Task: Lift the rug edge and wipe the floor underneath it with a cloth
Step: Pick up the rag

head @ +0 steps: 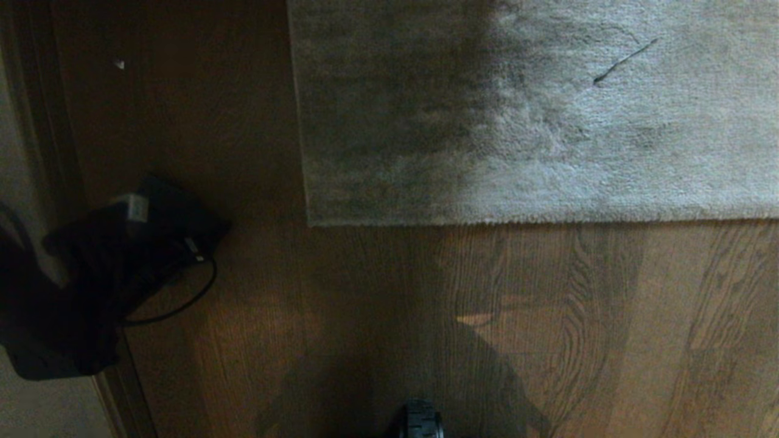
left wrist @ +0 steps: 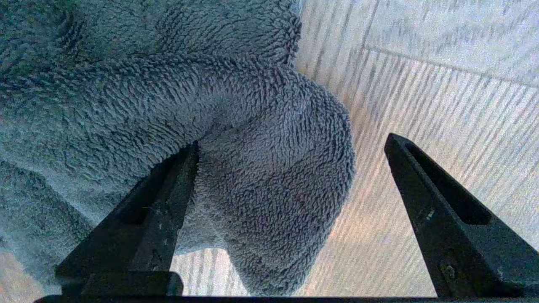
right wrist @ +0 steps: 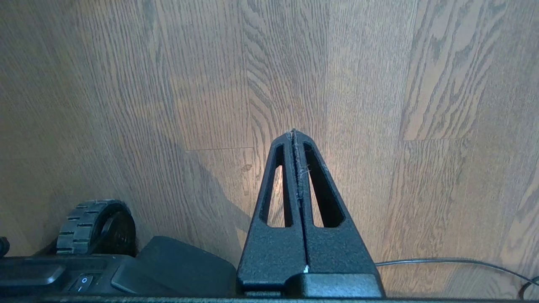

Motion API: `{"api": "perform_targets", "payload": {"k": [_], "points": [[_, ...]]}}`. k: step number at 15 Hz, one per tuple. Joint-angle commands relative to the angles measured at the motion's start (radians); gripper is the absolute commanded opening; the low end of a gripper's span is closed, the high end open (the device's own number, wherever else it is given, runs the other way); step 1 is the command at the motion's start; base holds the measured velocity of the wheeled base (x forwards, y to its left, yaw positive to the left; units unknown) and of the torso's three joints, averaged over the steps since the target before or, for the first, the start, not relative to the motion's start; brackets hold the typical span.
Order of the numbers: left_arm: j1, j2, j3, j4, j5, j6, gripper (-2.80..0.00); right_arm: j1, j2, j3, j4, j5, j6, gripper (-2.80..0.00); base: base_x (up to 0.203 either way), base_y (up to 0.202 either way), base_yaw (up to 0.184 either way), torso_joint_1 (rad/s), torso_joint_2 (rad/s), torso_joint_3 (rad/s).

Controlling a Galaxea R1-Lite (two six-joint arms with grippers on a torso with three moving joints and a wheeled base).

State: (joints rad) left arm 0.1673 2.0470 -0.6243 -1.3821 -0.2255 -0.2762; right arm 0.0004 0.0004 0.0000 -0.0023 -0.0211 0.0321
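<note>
In the left wrist view, the left end effector is holding its two black fingers wide apart. A fold of the cloth, a fluffy grey rag, is bulging down between them. It is lying against the inner side of one finger, while the other finger is standing clear of it over pale striped flooring. The cloth is bunched, so its long axis cannot be told, and its rounded end is pointing toward the base of the fingers.

In the right wrist view, the right end effector is hanging over bare floor with its fingers pressed together and gripping nothing. Beside it the dark base housing and one ribbed wheel are showing, and a thin cable is trailing across the planks.

In the head view, the nearest part is brown wood-grain floor, with the top of a wheel at the near edge. At the left, the dark left arm is reaching low, with a looped cable beside it. Farther out, the rug edge is lying flat on the floor, running straight from left to right, with its corner toward the left. From that corner the rug's side border is running away from the robot. A thin dark streak is lying on the pile farther back.
</note>
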Motion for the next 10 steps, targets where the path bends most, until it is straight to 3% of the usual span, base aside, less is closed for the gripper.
{"api": "perform_targets", "payload": {"k": [1,10], "points": [[0.009,0.005,-0.001,-0.011,-0.001,-0.001,0.0,0.001,0.001,0.0,-0.001,0.0,0.0,-2.8,0.0,0.0,0.0,0.0,0.0,0.0],[0.05,0.019,0.015,-0.02,-0.005,0.0,0.0,0.0,0.0,0.0,-0.001,0.0,0.0,-2.8,0.0,0.0,0.0,0.0,0.0,0.0]]}}
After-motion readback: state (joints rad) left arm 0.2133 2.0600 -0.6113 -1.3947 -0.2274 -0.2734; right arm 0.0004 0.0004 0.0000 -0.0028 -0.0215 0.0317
